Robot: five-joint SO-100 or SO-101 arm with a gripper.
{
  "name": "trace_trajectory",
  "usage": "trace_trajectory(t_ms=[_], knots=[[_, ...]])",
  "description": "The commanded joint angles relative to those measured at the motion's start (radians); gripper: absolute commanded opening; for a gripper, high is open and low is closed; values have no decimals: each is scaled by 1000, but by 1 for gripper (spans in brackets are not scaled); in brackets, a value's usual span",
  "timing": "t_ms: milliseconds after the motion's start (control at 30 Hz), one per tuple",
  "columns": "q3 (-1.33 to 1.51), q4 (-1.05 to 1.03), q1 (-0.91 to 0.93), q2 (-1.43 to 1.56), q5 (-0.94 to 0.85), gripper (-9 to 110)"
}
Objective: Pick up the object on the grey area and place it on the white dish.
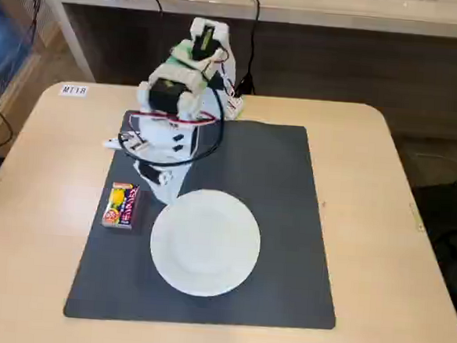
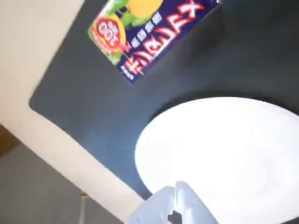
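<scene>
The gripper (image 1: 163, 176) hangs over the far left part of the grey mat (image 1: 288, 223), just beyond the white plate (image 1: 205, 241), its pale tips low over the dark surface; in the wrist view the fingertips (image 2: 180, 198) poke in at the bottom edge, pressed together with nothing between them. The plate sits on the mat toward the table's near edge, and it is bare, plain white across its whole face. The red packet (image 1: 122, 205) lies flat on the mat just to the left of the plate, apart from its rim, on the side nearest the table's left edge. In the wrist view the packet (image 2: 148, 33) is cut off at the top of the picture, and its print clearly shows a yellow fruit and some white lettering. The arm (image 1: 184, 82) is folded up over the table's far edge, hiding part of the mat's far edge. The beige table (image 1: 397, 230) shows all round the mat.
</scene>
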State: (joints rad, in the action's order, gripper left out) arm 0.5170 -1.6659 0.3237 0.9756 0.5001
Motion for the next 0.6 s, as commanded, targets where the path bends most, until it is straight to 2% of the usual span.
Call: trace_trajectory(t_ms=[0,200,433,567], knots=[[-100,-28,40,-2,71,0],[-83,-31,117,-6,245,0],[78,-32,173,49,471,0],[127,-32,192,52,532,0]])
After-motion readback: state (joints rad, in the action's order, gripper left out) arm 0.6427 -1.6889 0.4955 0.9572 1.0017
